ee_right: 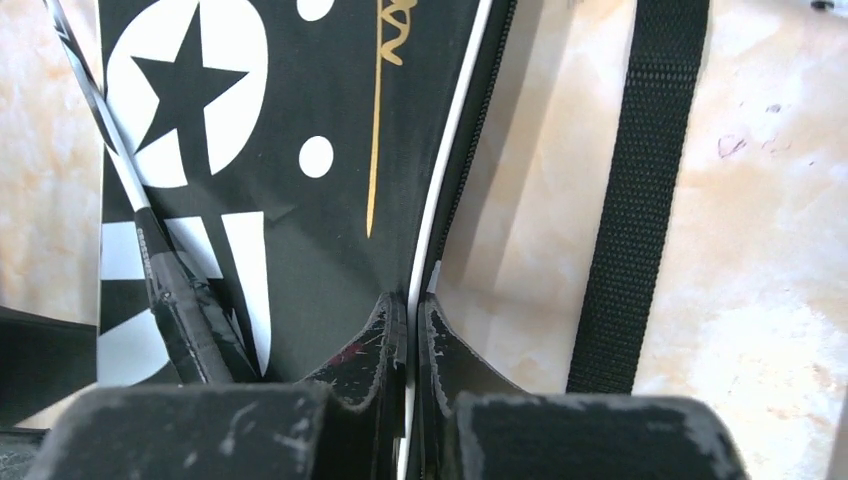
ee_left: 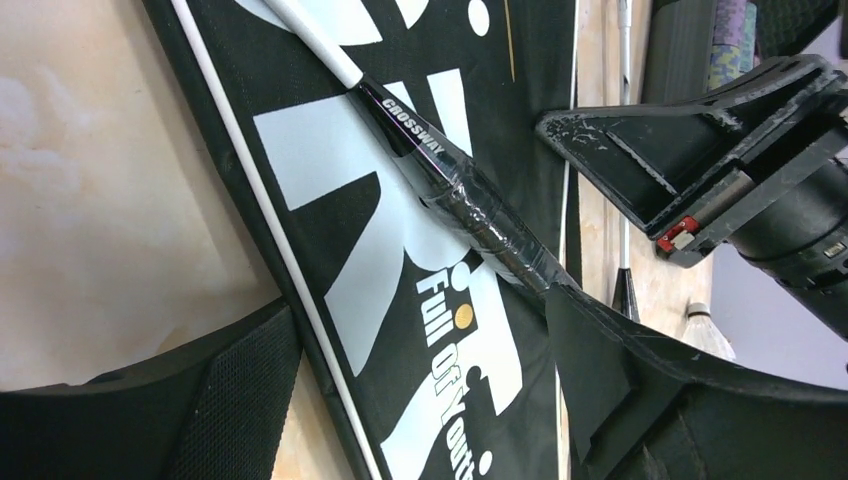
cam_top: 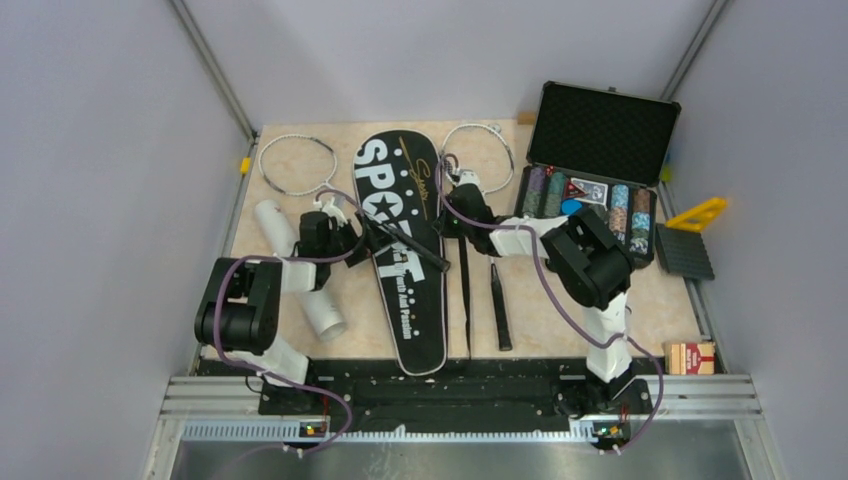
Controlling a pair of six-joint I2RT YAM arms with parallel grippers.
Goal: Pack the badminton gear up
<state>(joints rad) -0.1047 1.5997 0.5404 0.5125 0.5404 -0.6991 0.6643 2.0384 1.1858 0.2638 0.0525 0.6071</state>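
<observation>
The long black bag (cam_top: 405,262) lettered "SPORT" lies flat mid-table. One white-framed racket (cam_top: 297,165) has its head at the back left and its black handle (ee_left: 470,212) slanting across the bag. A second racket (cam_top: 478,148) lies right of the bag. My left gripper (ee_left: 420,400) hangs open over the bag's left half, with the handle's end running under its right finger (ee_left: 650,385). At the bag's right side, my right gripper (ee_right: 412,325) is shut on the white-piped edge (ee_right: 440,215). The white tube (cam_top: 325,315) lies left, partly under my left arm. A shuttlecock (ee_left: 705,330) sits past the bag.
An open black case of poker chips (cam_top: 600,170) stands at the back right. Beside it are a yellow triangle (cam_top: 700,213) and a black mat (cam_top: 685,252), with a red box (cam_top: 690,357) near the front right. A black webbing strap (ee_right: 640,180) lies right of the bag.
</observation>
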